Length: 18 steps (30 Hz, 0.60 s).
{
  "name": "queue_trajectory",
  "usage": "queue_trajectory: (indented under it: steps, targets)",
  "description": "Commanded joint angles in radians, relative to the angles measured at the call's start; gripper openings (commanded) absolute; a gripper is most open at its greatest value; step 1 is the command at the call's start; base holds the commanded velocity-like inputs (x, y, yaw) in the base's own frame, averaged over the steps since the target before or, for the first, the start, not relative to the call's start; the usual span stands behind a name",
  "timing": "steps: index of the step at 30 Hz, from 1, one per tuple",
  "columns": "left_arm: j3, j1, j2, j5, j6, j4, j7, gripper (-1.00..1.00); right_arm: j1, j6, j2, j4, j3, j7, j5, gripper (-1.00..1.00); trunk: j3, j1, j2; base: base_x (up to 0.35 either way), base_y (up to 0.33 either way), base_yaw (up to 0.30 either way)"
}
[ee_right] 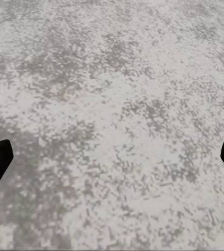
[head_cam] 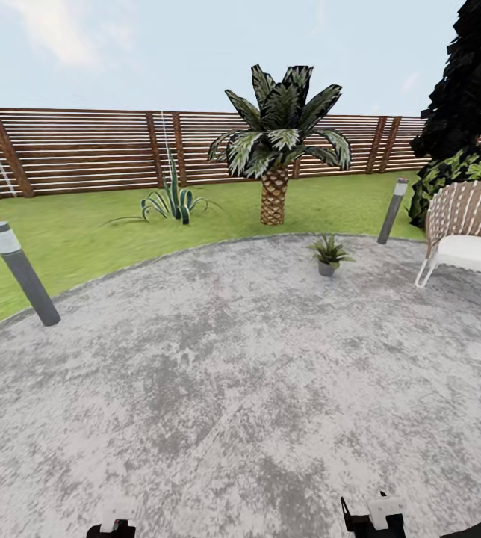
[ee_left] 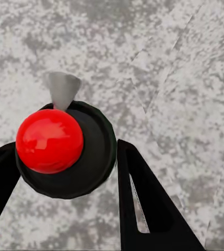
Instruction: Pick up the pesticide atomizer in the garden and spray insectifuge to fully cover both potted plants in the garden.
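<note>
Mottled grey patio (head_cam: 218,388) is extending toward lawn and fence. One potted plant (head_cam: 329,254) is standing at its far right edge, unsprayed as far as visible. Left gripper (ee_left: 65,172) is clamping the pesticide atomizer (ee_left: 65,149); right gripper (ee_right: 112,157) is hanging spread apart.

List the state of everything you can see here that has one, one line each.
left hand: shut on the pesticide atomizer, a finger against each side.
pesticide atomizer: held off the ground above the patio, nozzle pointing away from the hand.
right hand: open, nothing between its fingers.
potted plant: upright on the patio near its far edge.
white chair: upright, nothing on its seat.
</note>
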Motion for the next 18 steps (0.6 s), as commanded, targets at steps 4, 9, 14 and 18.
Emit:
queue_trajectory:
  steps: [4,9,14,18]
  targets:
    - [-0.001,-0.001,-0.001,0.002,-0.003,0.001,-0.004,-1.00,-0.001,-0.003,0.000,0.001,-0.004,-0.006,0.011,1.00,-0.001,0.000,0.000,0.338,0.000,0.000]
    - [-0.001,-0.001,-0.001,0.002,-0.003,0.001,-0.004,-1.00,-0.001,-0.003,0.000,0.001,-0.004,-0.006,0.011,1.00,-0.001,0.000,0.000,0.338,0.000,0.000]
    - [-0.001,-0.001,-0.001,0.002,-0.003,0.001,-0.004,-1.00,-0.001,-0.003,0.000,0.001,-0.004,-0.006,0.011,1.00,-0.001,0.000,0.000,0.338,0.000,0.000]
    - [-0.001,-0.001,-0.001,0.002,-0.003,0.001,-0.004,-1.00,-0.001,-0.003,0.000,0.001,-0.004,-0.006,0.011,1.00,-0.001,0.000,0.000,0.338,0.000,0.000]
